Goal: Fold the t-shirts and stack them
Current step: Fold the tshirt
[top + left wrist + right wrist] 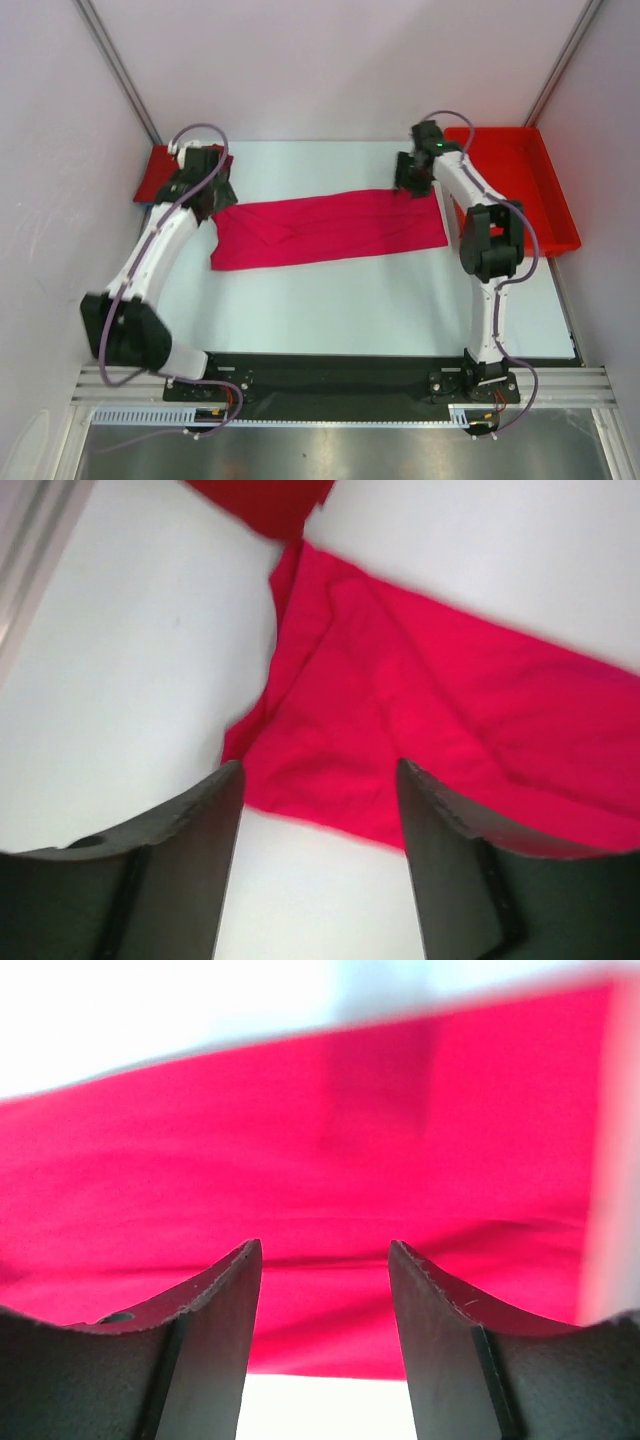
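The magenta-pink t-shirt (330, 228) lies folded into a long strip across the middle of the table. My left gripper (207, 203) is open and empty, moving high above the strip's far left corner (330, 720). My right gripper (409, 186) is open and empty, low over the strip's far right edge (320, 1160). A darker crimson cloth (157, 170), apparently the second t-shirt folded, lies at the far left corner, partly hidden by the left wrist. Its edge shows in the left wrist view (262, 502).
A rigid bright red plastic tray (540, 190) stands at the far right, just beyond the right arm. Grey walls close in the table on the left, back and right. The white tabletop (350, 310) lies between the shirt and the arm bases.
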Tool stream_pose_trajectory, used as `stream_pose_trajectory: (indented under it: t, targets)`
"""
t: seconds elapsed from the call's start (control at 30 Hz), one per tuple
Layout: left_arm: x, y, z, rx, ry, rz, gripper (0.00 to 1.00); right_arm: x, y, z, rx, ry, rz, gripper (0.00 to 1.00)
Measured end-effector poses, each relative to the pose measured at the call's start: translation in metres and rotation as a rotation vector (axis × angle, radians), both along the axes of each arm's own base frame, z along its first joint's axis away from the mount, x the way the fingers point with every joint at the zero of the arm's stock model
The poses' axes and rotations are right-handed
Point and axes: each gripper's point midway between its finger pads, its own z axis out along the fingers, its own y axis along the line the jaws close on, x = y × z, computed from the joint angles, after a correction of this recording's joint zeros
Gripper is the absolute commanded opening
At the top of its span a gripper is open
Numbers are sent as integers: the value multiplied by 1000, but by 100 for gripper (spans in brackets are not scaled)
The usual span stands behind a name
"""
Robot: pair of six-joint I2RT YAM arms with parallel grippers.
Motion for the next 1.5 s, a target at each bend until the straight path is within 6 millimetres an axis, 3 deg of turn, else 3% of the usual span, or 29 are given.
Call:
stream_pose_trajectory:
  t: [0.13,0.2,0.3,0.37,0.43,0.6,0.8,1.1,1.2,1.37,1.5]
  targets:
    - [-54,-4,-21,-70,0,-28,52,-10,122,28,99,-95,267,60]
    - [-70,-8,-44,-113,37,-40,50,-20,190,46,153,-164,416,60]
    - [-86,-11,-79,-171,111,-44,49,-40,272,59,207,-237,598,61]
    - [-93,-14,-93,-208,139,-46,47,-58,312,56,229,-258,693,63]
    - [-92,-15,-97,-239,134,-52,45,-71,333,46,233,-253,750,66]
    - [-84,-8,-105,-297,108,-11,41,-88,353,7,201,-208,828,66]
    - [-92,5,-141,-352,185,67,39,-96,366,-20,133,-212,892,59]
    - [-89,5,-155,-382,198,77,38,-127,392,-30,52,-243,990,52]
    - [-88,4,-163,-390,216,91,37,-134,397,-38,37,-240,1011,45]
    - [-89,5,-171,-394,239,102,36,-128,393,-54,2,-231,989,41]
    - [-89,5,-173,-397,237,109,35,-118,389,-55,-36,-256,956,41]
